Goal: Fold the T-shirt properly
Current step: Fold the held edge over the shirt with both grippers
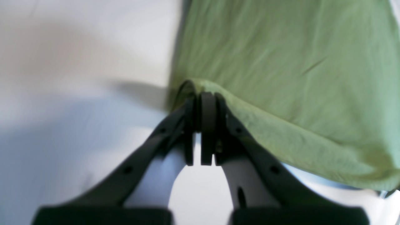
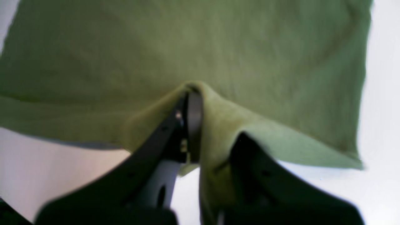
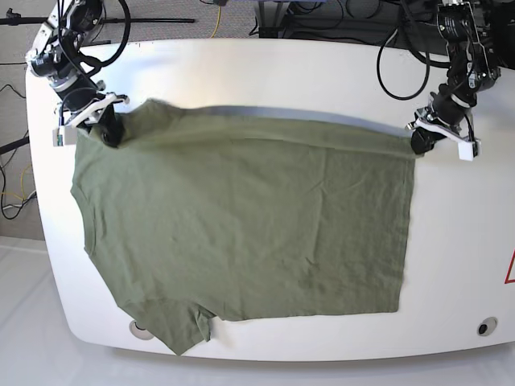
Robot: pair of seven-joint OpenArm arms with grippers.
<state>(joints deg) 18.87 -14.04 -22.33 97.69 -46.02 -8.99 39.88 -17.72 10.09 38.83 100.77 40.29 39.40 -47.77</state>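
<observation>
The olive-green T-shirt [image 3: 241,225] lies spread across the white table [image 3: 265,64], neck end at the left and hem at the right. Its far edge is lifted off the surface and stretched between both grippers. My left gripper [image 3: 418,141] is shut on the far hem corner at the right; in the left wrist view its pads [image 1: 207,115] pinch the T-shirt [image 1: 281,78] edge. My right gripper [image 3: 109,133] is shut on the far shoulder at the left; in the right wrist view fabric of the T-shirt [image 2: 187,47] drapes over one finger [image 2: 193,118].
The near sleeve [image 3: 181,326] reaches to the table's front edge. Cables [image 3: 338,16] run behind the table's far edge. A round hole [image 3: 485,326] sits at the near right corner, by a red mark [image 3: 508,269] at the right edge.
</observation>
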